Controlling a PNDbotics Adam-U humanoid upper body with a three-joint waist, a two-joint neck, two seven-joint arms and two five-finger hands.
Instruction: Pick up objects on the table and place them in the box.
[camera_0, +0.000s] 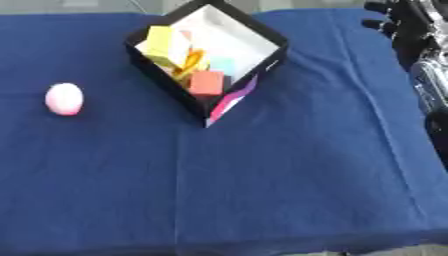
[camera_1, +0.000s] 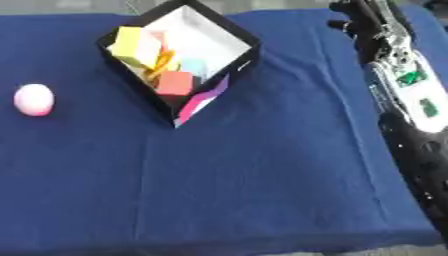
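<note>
Left eye view: pink ball (camera_0: 64, 99) left of box (camera_0: 262, 32); right hand (camera_1: 357, 22) grip unclear.

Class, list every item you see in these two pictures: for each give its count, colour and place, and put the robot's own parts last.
tablecloth: one, dark blue, covering the whole table.
box: one, black outside and white inside, with a pink and purple patch at its near corner, set corner-on at the far middle of the cloth.
yellow block: one, yellow, in the box at its left side.
red block: one, orange-red, in the box near its near corner.
pale blue piece: one, light blue, in the box behind the red block.
orange piece: one, orange-yellow, in the box between the blocks.
ball: one, pink, on the cloth left of the box.
right arm: one, black and silver, along the right edge.
right hand: one, black, far right corner, fingers unclear.
</note>
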